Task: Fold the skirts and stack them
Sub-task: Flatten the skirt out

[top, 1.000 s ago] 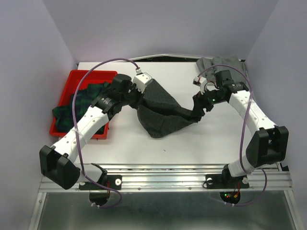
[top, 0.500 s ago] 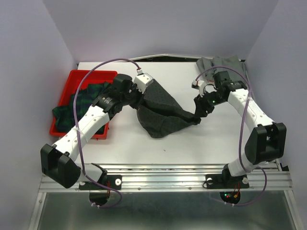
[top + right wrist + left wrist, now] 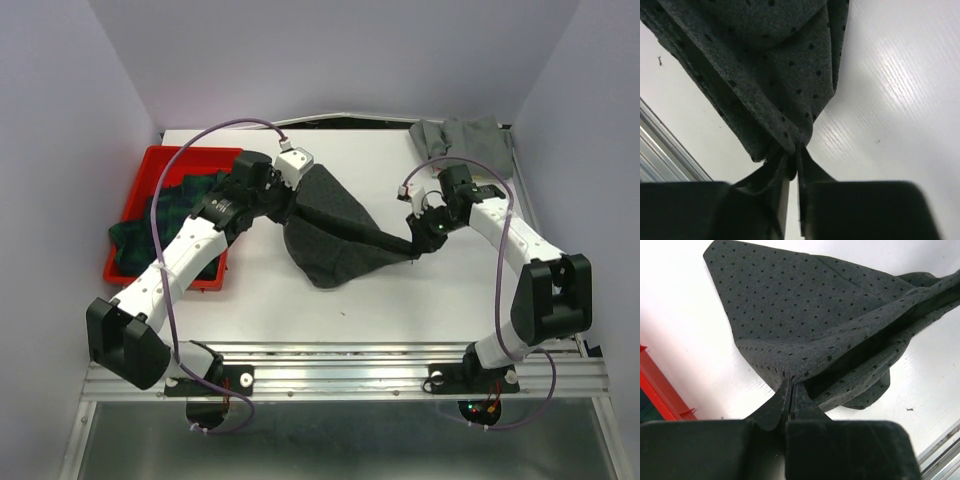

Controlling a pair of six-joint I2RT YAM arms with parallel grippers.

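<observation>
Top view, dotted skirt [image 3: 340, 238]: it is at the middle of the table [image 3: 400, 300], stretched between the two grippers. Its lower fold seems to rest on the surface.
Top view, left gripper [image 3: 291, 210]: it holds the skirt's left end, near the tray [image 3: 150, 158].
Top view, right gripper [image 3: 417, 249]: it holds the right end, where the cloth narrows to a point. In my judgement, holding both ends lets the arms pull the cloth flat before a fold.
Top view, plaid skirt [image 3: 170, 210]: it lies crumpled in the tray and partly over the rim, apparently waiting for its turn.
Top view, grey skirt [image 3: 460, 135]: it lies at the far right corner, close beside the right arm. This is perhaps the place for the stack, but I cannot be sure.
Left wrist view, grip: the fingers [image 3: 774, 407] are closed tight on a corner where several layers meet. The cloth spreads out from there like a fan, and a red edge of the tray shows at the left.
Right wrist view, grip: the fingers [image 3: 812, 172] are pinched on a bunched edge. The cloth hangs away from them above the bare table.
Step, as I judge: the first fold is not finished, and nothing is stacked on this skirt yet.
</observation>
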